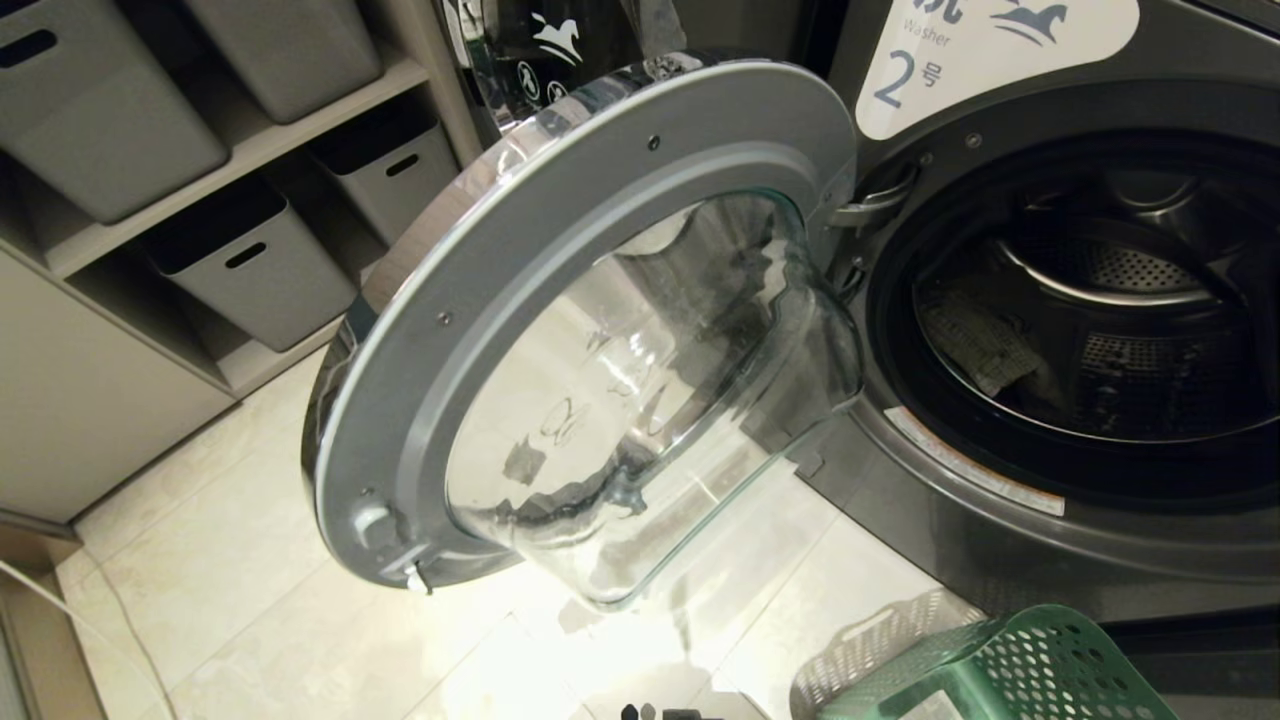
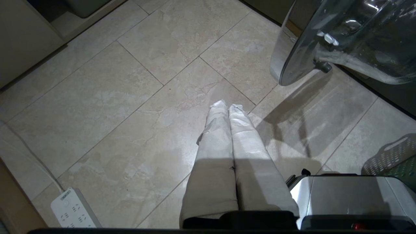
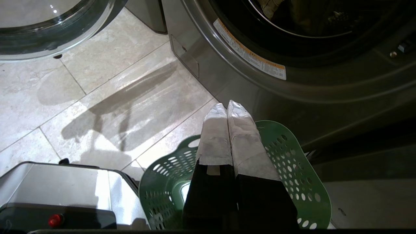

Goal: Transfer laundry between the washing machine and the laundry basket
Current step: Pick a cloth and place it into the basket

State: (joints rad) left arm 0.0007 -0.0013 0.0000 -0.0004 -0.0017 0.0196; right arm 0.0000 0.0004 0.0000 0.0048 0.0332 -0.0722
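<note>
The dark grey washing machine (image 1: 1000,540) marked 2 stands at the right with its round glass door (image 1: 590,330) swung wide open to the left. Inside the drum lies laundry (image 1: 985,345), a pale grey-beige cloth at the drum's left side. The green laundry basket (image 1: 1010,670) sits on the floor in front of the machine, at the lower right. My right gripper (image 3: 227,105) hangs shut and empty above the laundry basket (image 3: 292,162), pointing toward the washing machine (image 3: 227,65). My left gripper (image 2: 228,105) is shut, empty, above bare floor tiles, left of the door (image 2: 341,42).
Grey storage bins (image 1: 250,265) fill shelves at the left. A second machine (image 1: 560,50) stands behind the open door. A white power strip (image 2: 73,209) with its cable lies on the tiles at the left. My silver base (image 2: 351,195) sits between the arms.
</note>
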